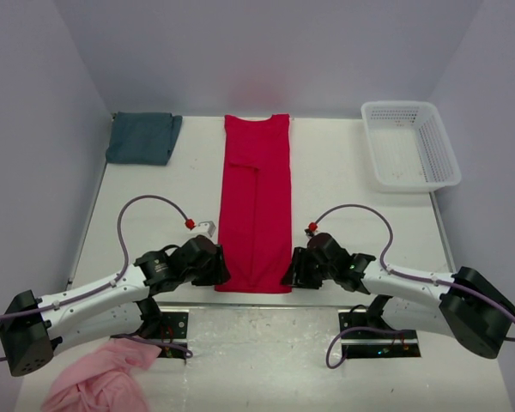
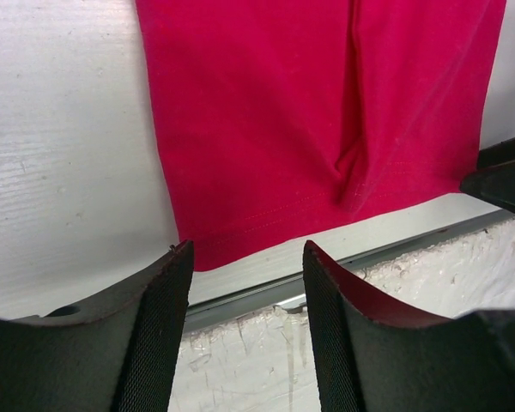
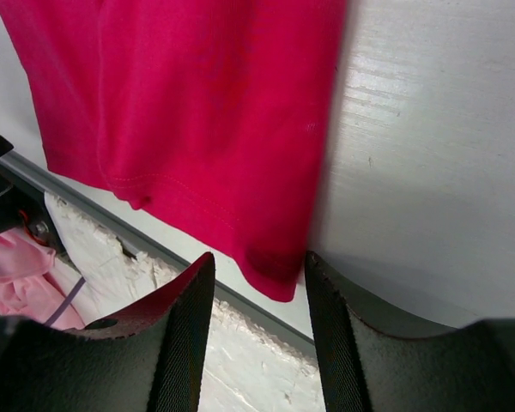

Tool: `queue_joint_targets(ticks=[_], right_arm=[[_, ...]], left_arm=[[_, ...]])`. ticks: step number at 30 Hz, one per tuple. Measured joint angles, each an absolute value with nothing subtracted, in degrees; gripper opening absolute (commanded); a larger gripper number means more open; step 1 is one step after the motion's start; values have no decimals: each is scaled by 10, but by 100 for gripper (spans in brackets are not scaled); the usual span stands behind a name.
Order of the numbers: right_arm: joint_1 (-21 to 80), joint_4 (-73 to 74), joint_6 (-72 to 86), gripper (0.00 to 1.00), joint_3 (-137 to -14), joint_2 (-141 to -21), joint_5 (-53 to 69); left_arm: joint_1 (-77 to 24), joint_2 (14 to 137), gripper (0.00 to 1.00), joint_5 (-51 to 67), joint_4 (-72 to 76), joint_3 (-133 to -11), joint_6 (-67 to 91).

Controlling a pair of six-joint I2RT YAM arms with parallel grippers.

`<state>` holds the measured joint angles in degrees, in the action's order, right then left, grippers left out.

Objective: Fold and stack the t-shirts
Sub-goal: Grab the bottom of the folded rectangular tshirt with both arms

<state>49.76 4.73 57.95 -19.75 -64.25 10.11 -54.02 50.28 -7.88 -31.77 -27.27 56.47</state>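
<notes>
Red shirt (image 1: 256, 206) lies flat on the table (image 1: 352, 197), folded lengthwise into a narrow strip along the 12-to-6 line. Collar end at 12, hem at 6, close to the near edge. One long crease runs down its middle.

Teal shirt (image 1: 143, 137) sits folded in a small block at 11, in the far corner, well apart from the red one.

Left gripper (image 1: 220, 271) is low at the hem's 7 o'clock corner, just beside the cloth. In the left wrist view (image 2: 247, 257) the jaws stand apart and released. The red hem corner (image 2: 197, 249) lies just ahead of the gap, and nothing is pinched between them.

Right gripper (image 1: 290, 275) is at the hem's 5 o'clock corner, mirroring the left. In the right wrist view (image 3: 259, 262) the jaws are also spread. The red corner (image 3: 275, 266) reaches down to the mouth of the gap, darkened by shadow, and the cloth looks flat and not clamped. I cannot tell whether either jaw touches it.

Metal rail (image 2: 266, 296) runs along the table's near edge just below the hem in both wrist views.

White basket (image 1: 409, 144) is at 1 to 2, in the far right corner. Pink cloth (image 1: 103, 382) is bunched at 7, off the near edge beside the left arm's base.
</notes>
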Motion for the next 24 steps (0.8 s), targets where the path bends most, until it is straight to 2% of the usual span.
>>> queue_joint_targets(ticks=[4,16,22,24], right_arm=[[498,27,587,46,-188,-642,106],[506,-48,610,25,-174,-689,130],[511,-35,613,0,-174,-690,125],[512,-32,615,0,-174,-690,123]], left_arm=[[-540,506,56,-78,-317,-273,566],[-540,520,57,-79,-318,-273,569],[-540,526,60,-78,-318,-273,570],[-540,530,63,-78,-318,-273,570]])
